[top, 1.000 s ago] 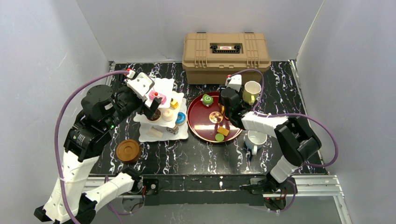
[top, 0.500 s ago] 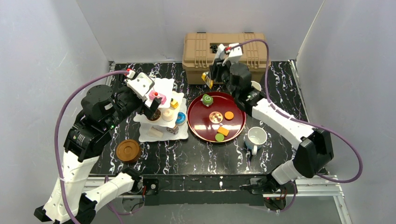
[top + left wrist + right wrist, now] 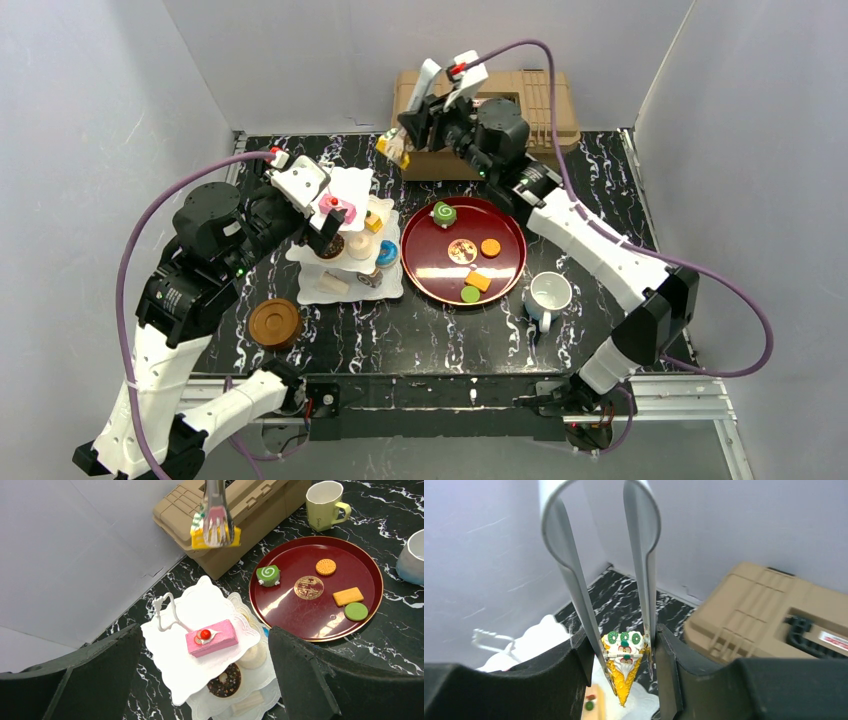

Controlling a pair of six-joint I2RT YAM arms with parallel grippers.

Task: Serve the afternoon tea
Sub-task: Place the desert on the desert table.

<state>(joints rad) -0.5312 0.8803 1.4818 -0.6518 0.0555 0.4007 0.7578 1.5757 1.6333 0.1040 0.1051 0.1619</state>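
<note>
Up at 1 o'clock from the stand [image 3: 197,602], mid-air in front of the tan case [image 3: 540,100]: carrying a yellow cake [image 3: 623,672] pinched in tongs [image 3: 574,580], with right claw [image 3: 620,640] clamped on the tong arms. Looks like the transfer step, tray to stand. Holding left claw [image 3: 204,630] spread wide and empty over the top tier, above the pink cake [image 3: 212,637]. Next: swing toward 7 o'clock, lower onto a free patch of a tier clear of the wire handle [image 3: 162,612], then ease the squeeze gently to avoid flicking the slice. More pastries waiting on the dark red tray [image 3: 425,262] at 3 o'clock of the stand.

tan case [image 3: 260,505] (lid closed) at back | dark red tray [image 3: 295,610] mid-table [image 3: 420,335]
</note>
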